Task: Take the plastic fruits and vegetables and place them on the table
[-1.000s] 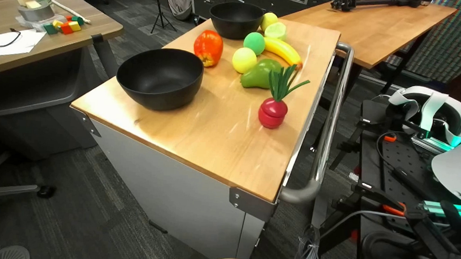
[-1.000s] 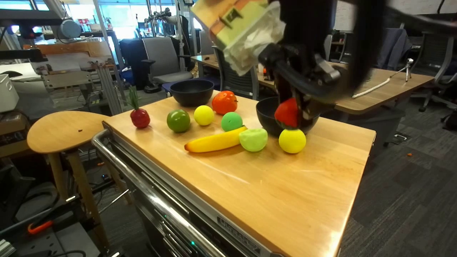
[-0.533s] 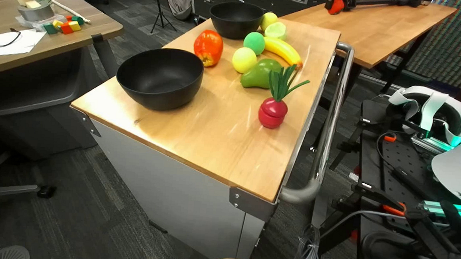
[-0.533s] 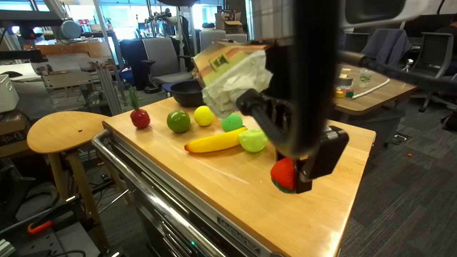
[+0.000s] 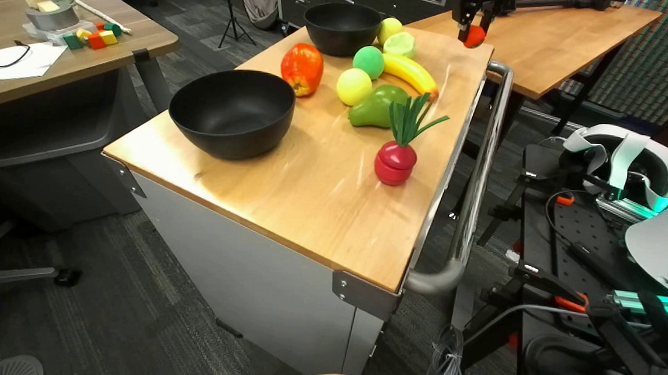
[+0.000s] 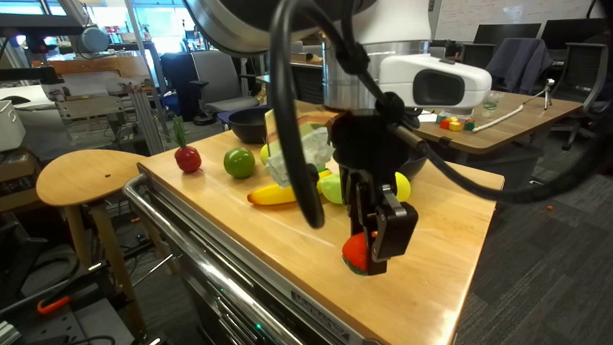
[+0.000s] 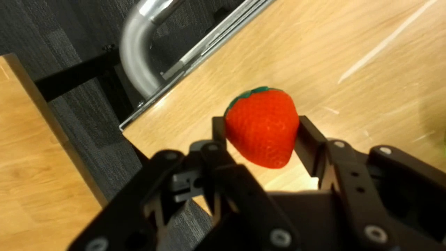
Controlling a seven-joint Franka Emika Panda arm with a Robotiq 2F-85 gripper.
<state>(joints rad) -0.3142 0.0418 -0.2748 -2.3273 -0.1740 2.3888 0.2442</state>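
Red strawberry [image 7: 263, 130], just the one, and it's held firm! The gripper [image 7: 260, 129] is closed on it (two fingers [image 7: 309, 143], one pressed to either side), jaws parted only as far as the fruit between them, over the light-wood table [image 7: 348, 42]. Down on that top, counting in an exterior view: one banana [image 5: 409, 75], one green pear [image 5: 375, 108], one leafy red radish [image 5: 395, 163], one green ball [image 5: 369, 62], one light green piece [image 5: 399, 45], one orange-red piece [image 5: 302, 68], two yellow balls [image 5: 354, 87], and two black bowls [image 5: 229, 140] standing apart!
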